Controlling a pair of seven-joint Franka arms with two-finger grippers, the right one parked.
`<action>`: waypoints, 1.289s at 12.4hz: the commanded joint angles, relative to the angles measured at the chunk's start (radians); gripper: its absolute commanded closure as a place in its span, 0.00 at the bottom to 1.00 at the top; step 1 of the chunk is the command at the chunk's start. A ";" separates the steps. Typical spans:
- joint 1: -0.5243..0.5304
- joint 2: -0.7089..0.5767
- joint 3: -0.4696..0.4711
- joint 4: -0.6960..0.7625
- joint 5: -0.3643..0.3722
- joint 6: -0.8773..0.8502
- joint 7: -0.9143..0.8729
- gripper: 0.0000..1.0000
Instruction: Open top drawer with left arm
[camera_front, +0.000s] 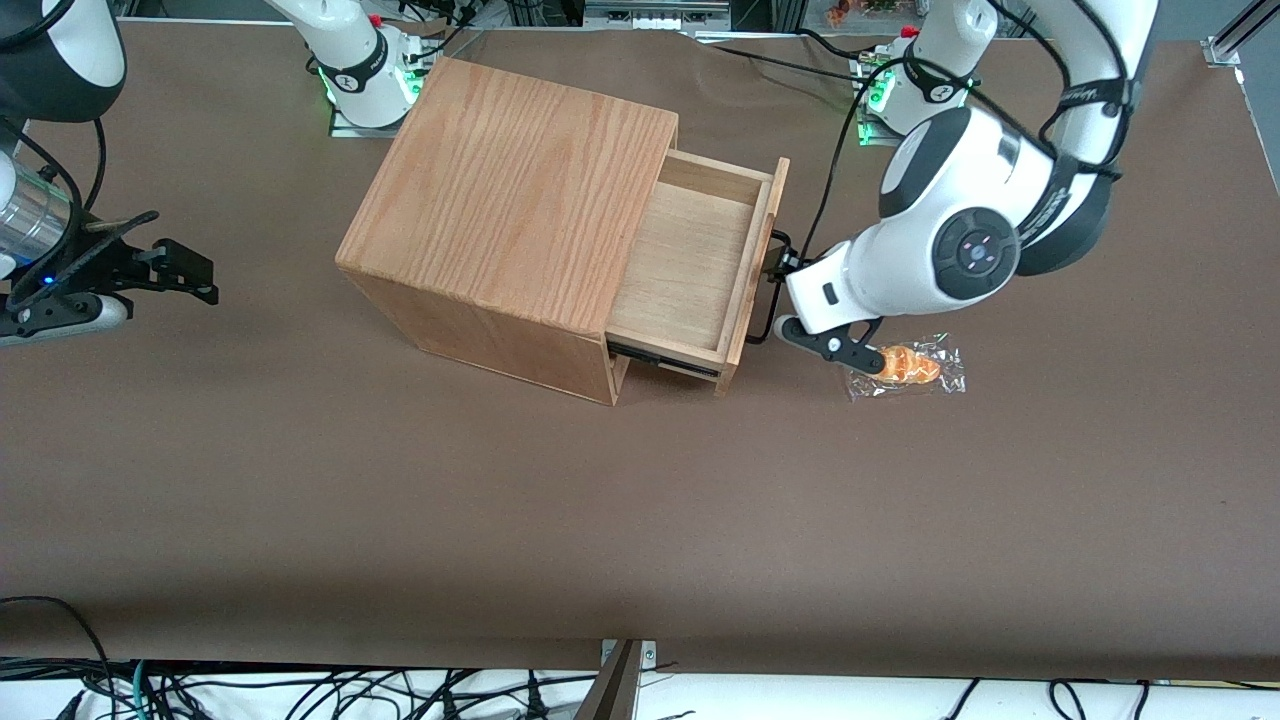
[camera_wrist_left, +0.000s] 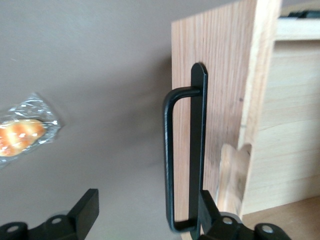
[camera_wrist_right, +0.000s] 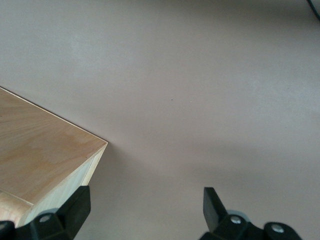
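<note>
Brown table cover (camera_front: 400, 480) is seen under the pulled-out top drawer (camera_front: 690, 265), whose handle (camera_wrist_left: 182, 155) is straddled by the spread gripper (camera_wrist_left: 145, 220), its fingertips partly cut off.

The brown table (camera_front: 400, 480) carries the oak-grain box (camera_front: 510, 210) and a wrapped pastry (camera_front: 905, 367).

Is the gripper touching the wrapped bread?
Apart. Left wrist view: the gripper is open at the drawer handle, with bare table separating it from the bread.
</note>
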 joint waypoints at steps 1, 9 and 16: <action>0.090 -0.100 0.011 -0.012 -0.010 -0.034 0.021 0.05; 0.233 -0.275 0.005 -0.023 0.248 -0.065 -0.112 0.01; 0.213 -0.413 0.044 -0.149 0.264 -0.129 -0.220 0.00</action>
